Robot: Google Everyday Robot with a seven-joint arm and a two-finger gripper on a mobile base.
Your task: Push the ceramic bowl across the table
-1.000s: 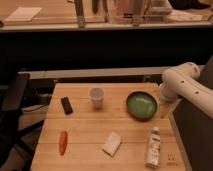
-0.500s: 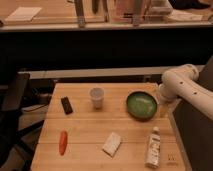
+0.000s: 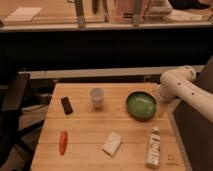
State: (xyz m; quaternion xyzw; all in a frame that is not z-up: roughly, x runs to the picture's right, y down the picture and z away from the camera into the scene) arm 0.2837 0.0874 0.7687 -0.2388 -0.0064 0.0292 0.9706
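Note:
The green ceramic bowl sits upright on the right side of the light wooden table, near its right edge. My white arm reaches in from the right. Its gripper is raised, right beside the bowl's right rim, at the table's right edge. I cannot tell whether it touches the bowl.
A whitish cup stands left of the bowl. A black flat object lies further left. A red-orange stick-shaped item lies at the front left, a white packet at the front middle, and a bottle lies at the front right. A dark chair stands left of the table.

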